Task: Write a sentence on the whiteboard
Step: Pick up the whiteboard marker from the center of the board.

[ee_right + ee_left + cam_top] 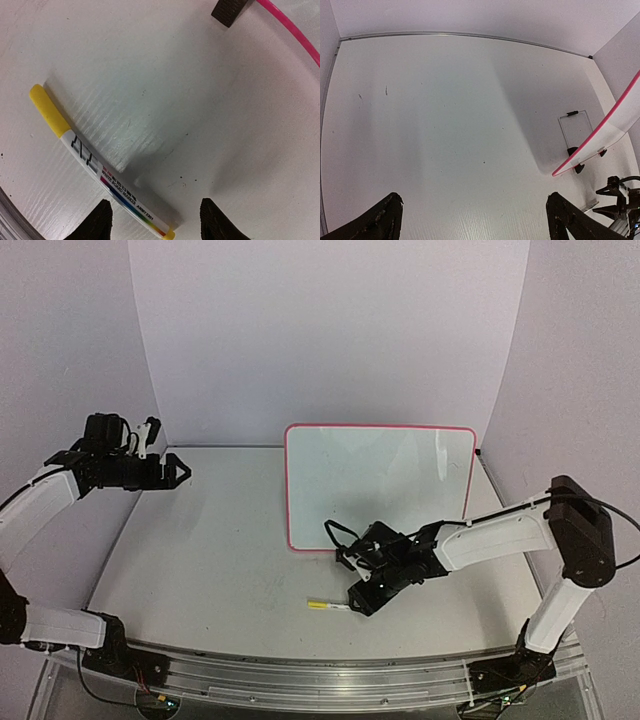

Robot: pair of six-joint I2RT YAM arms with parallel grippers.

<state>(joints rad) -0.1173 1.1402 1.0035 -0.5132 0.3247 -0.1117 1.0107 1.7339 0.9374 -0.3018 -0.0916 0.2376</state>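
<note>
Standing upright toward the back right of the table (200,560), the whiteboard (380,485) is facing the top camera, its white face framed in pink. The left gripper (183,472) is hovering high over the table's left side, well apart from the board, with its jaws spread. The right gripper (355,602) is reaching low in front of the board's lower left corner, just beside a marker (330,607) that is lying flat on the table. From the left wrist, the two dark fingers (380,222) are sitting at the bottom corners, wide apart over the table, and the board's pink edge is slanting in at the right on its black feet (579,168). From the right wrist, the marker is lying diagonally, its yellow cap (49,110) pointing up-left and its tail end lying between the fingertips (97,222), which are standing apart on either side and not clamping it; a curve of the pink rim (292,32) is showing at the top right.
</note>
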